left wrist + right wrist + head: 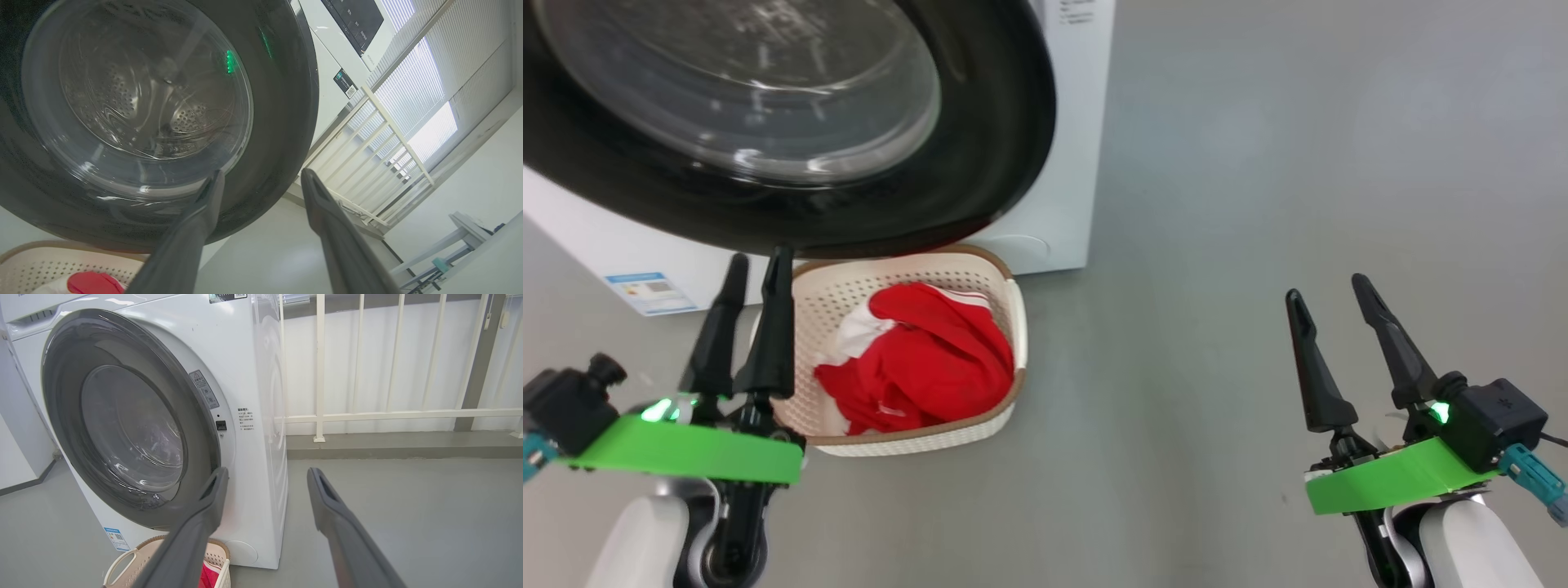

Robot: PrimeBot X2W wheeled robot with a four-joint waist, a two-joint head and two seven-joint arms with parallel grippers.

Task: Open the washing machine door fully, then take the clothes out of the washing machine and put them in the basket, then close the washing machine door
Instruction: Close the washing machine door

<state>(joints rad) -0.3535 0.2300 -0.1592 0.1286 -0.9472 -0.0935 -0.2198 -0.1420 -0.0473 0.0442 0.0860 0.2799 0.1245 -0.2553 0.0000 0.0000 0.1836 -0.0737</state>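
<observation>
A: What can't you see?
B: The washing machine door [768,106] runs off my head view's top and left; its rim hides part of the far edge of the basket [907,273].
A: The label [652,292]?
B: Too small to read.

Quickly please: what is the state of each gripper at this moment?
Left gripper, two long dark fingers: open, holding nothing.
Right gripper, two long dark fingers: open, holding nothing.
</observation>
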